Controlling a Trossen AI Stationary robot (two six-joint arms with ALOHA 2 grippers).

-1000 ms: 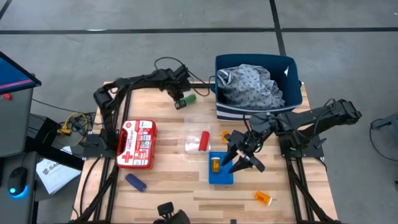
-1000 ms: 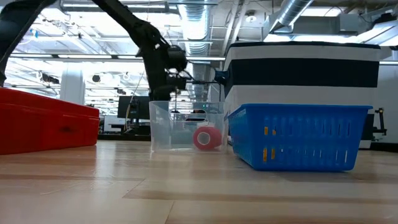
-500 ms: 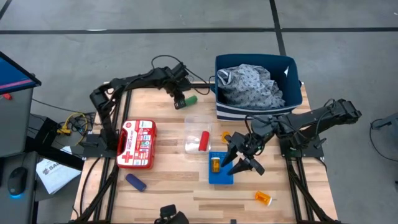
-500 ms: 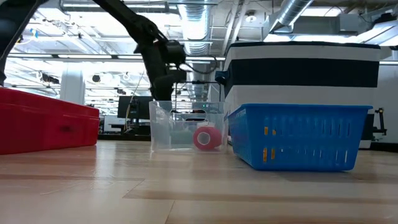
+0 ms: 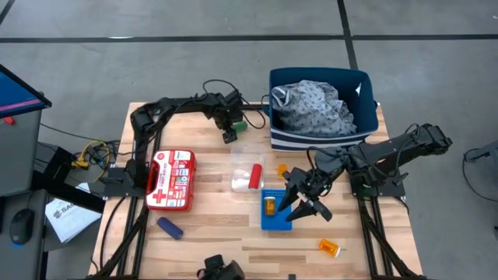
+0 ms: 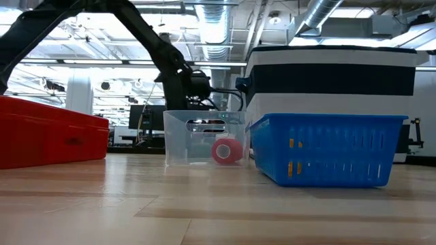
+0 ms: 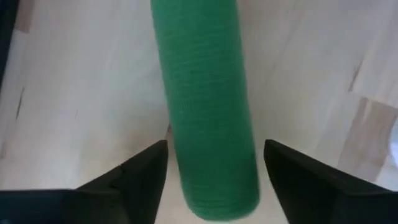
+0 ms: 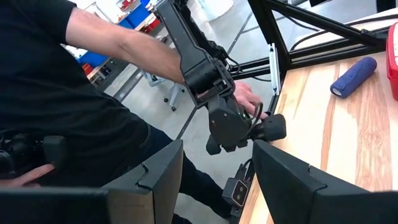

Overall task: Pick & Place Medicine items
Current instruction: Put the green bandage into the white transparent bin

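Left gripper (image 7: 208, 180) straddles the green tube (image 7: 205, 106), wide open, to grasp it. Right gripper (image 5: 305, 204) hovers open over the blue basket (image 5: 277, 222), empty.

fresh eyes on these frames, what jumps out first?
Probably the left gripper, open astride the green tube lying near the table's far edge beside the dark-blue bin of patterned cloth. Next, the right gripper over the blue basket, which holds an orange pill bottle. The red-and-white first-aid case stands out on the left.
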